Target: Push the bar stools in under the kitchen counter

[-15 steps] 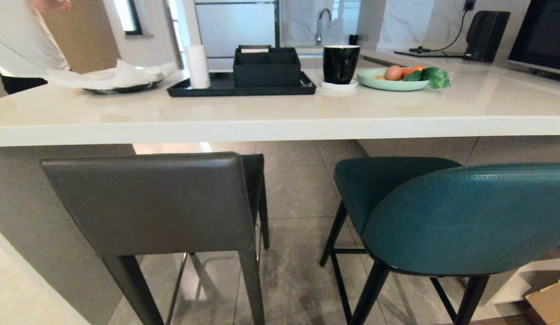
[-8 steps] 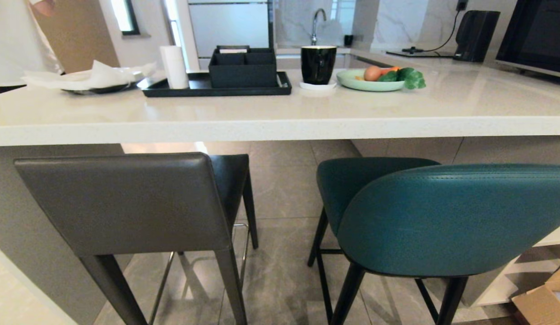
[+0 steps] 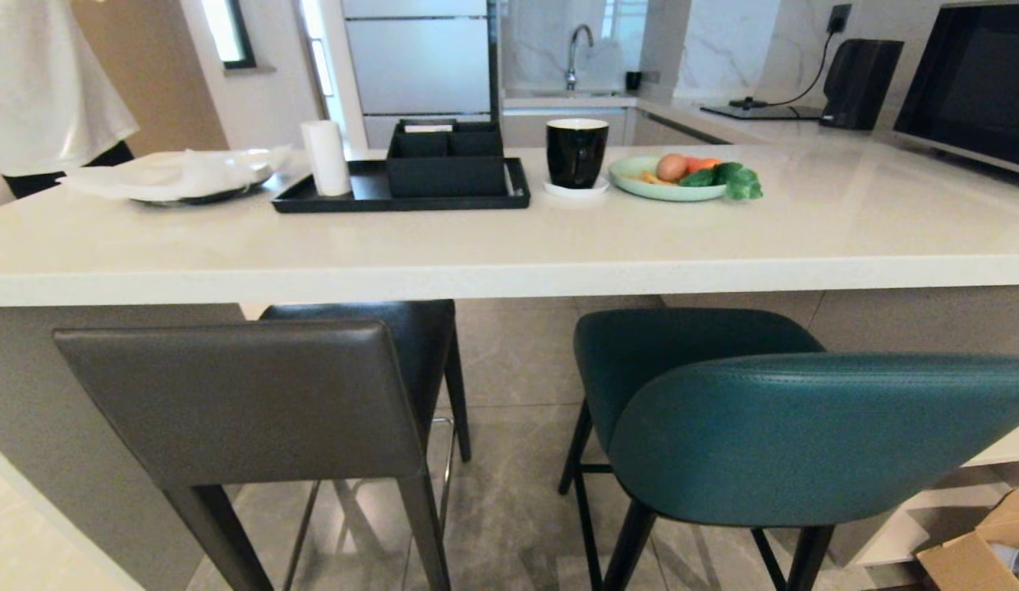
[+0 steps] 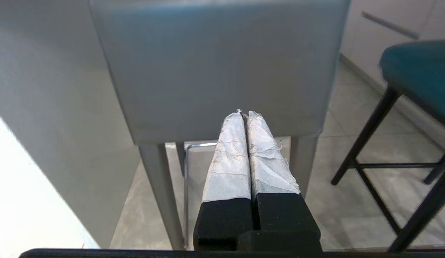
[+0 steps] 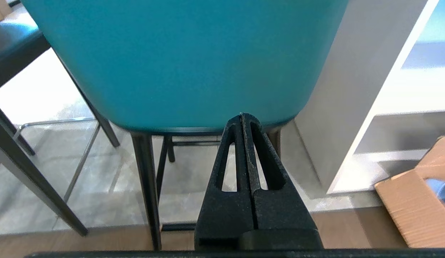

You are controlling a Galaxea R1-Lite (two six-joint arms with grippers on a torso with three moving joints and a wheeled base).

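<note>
Since a second ago the whole head view has shifted, a move of the camera and not of the things. Both seats sit partly under the long white glossy stone-like bench (image 3: 509, 271). The boxy dark grey leather stool (image 3: 246, 402) and the teal shell-backed stool with thin black legs (image 3: 813, 435) have their backs out on the near side, so I judge the pushing only partly done.

Left tool (image 4: 245, 114), closed and empty, points at the grey back; whether it touches I cannot tell. Right tool (image 5: 242, 116), closed and empty, sits at the teal back's lower edge.

White open shelves (image 5: 405, 93) and a brown cardboard box (image 5: 416, 200) crowd the teal stool's right. A person in a white shirt (image 3: 49, 82) stands beyond the bench.
</note>
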